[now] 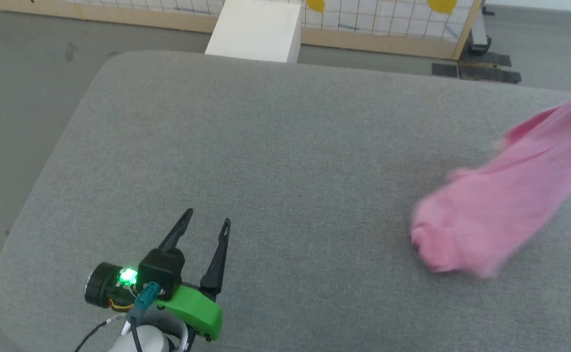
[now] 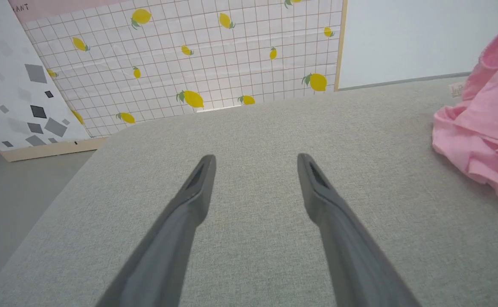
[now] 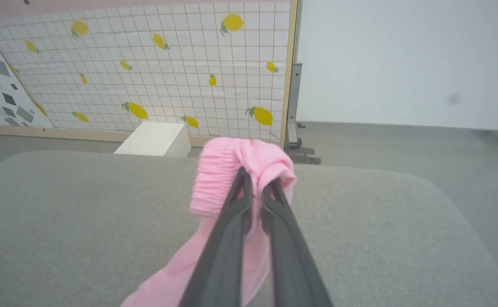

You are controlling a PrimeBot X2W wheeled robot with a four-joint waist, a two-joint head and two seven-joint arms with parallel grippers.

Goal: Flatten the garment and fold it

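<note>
At right, right gripper [image 3: 257, 181] clamps tight on gathered waistband of light pink thin-fabric shorts [image 1: 500, 205]; their lower end bunches on grey fabric-covered table [image 1: 265, 146]. Near left, left gripper [image 1: 207, 218] spread wide, empty.

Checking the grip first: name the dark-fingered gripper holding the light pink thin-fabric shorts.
The right gripper, shut on the gathered waistband of the light pink shorts; the left gripper stands open.
</note>
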